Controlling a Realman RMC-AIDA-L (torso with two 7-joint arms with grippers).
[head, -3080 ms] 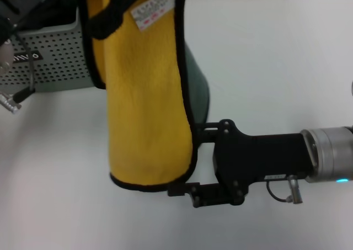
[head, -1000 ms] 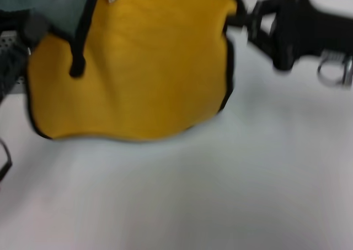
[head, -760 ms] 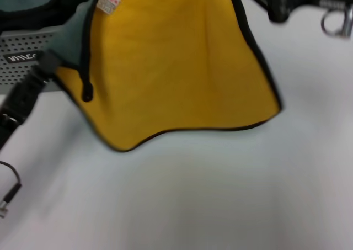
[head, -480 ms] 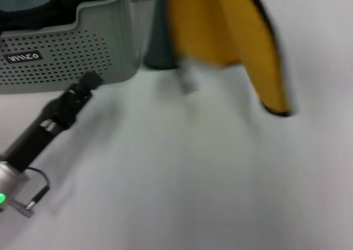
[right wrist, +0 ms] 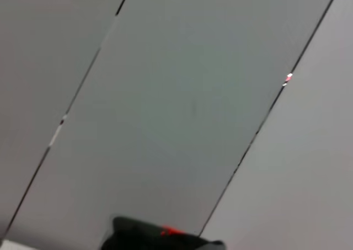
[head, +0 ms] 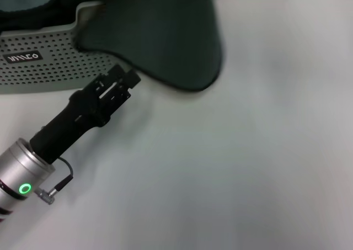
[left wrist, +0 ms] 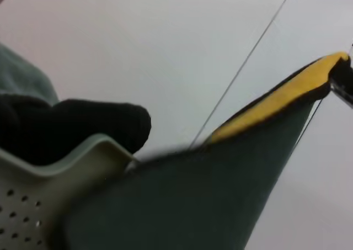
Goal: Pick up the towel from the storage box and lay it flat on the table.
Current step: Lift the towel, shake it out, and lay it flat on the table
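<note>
The towel (head: 160, 35) hangs down from above the top of the head view, dark grey-green face toward me, its lower edge just over the table (head: 248, 167). My right gripper holds it up. In the left wrist view the towel (left wrist: 193, 206) fills the foreground with a strip of its yellow face along one edge. The storage box (head: 44, 62) stands at the back left, partly behind the towel. My left gripper (head: 126, 76) is open and empty, just below the towel's lower left edge, in front of the box. My right gripper is visible only at the right edge of the left wrist view.
Dark cloth (head: 27, 1) lies inside the storage box and shows over its rim (left wrist: 83, 156) in the left wrist view. My left arm (head: 33, 161) reaches in from the near left. The right wrist view shows grey panels and a dark object at the bottom edge.
The towel has swung round from yellow face to dark face and hangs over the box's right corner. My left gripper has moved forward and right to its lower edge. The right gripper has left the head view.
</note>
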